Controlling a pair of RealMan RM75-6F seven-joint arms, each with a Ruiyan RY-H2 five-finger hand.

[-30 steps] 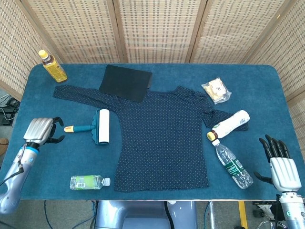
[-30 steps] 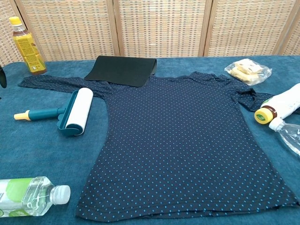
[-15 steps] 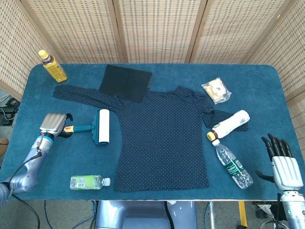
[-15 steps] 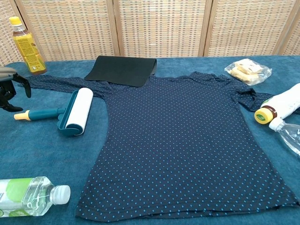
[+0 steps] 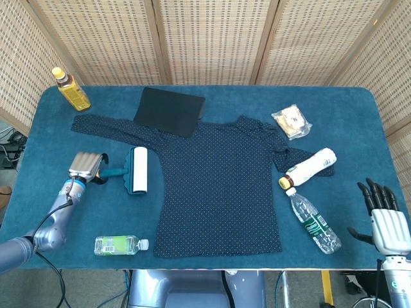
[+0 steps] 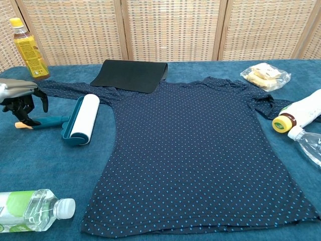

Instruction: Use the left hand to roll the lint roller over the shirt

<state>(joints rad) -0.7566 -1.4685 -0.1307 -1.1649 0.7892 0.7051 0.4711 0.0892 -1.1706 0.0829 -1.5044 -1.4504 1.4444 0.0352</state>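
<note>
- Blue-covered bench (image 5: 212,102), spread with everything below.
- Dark dotted shirt (image 5: 218,186) laid flat across the middle of the bench, one sleeve reaching toward the left rear.
- Black mat (image 5: 169,110) lying at the rear, its front edge over the shirt's shoulder.
- Lint roller (image 5: 131,170) resting on the bench just left of the shirt, white drum toward the shirt, handle pointing left.
- Left hand (image 5: 85,166) poised over the roller's handle end, fingers (image 6: 27,106) curled down around it; cannot tell whether the handle is actually gripped.
- Right hand (image 5: 383,221) at the bench's front right corner, fingers spread, holding nothing.
- Two bottles (image 5: 308,168) near the shirt's right side, one white, one clear.
- Small clear bottle (image 5: 121,244) lying near the front left edge.
- Yellow drink bottle (image 5: 70,90) upright at the left rear corner.
- Wrapped snack (image 5: 291,121) beyond the right sleeve.
</note>
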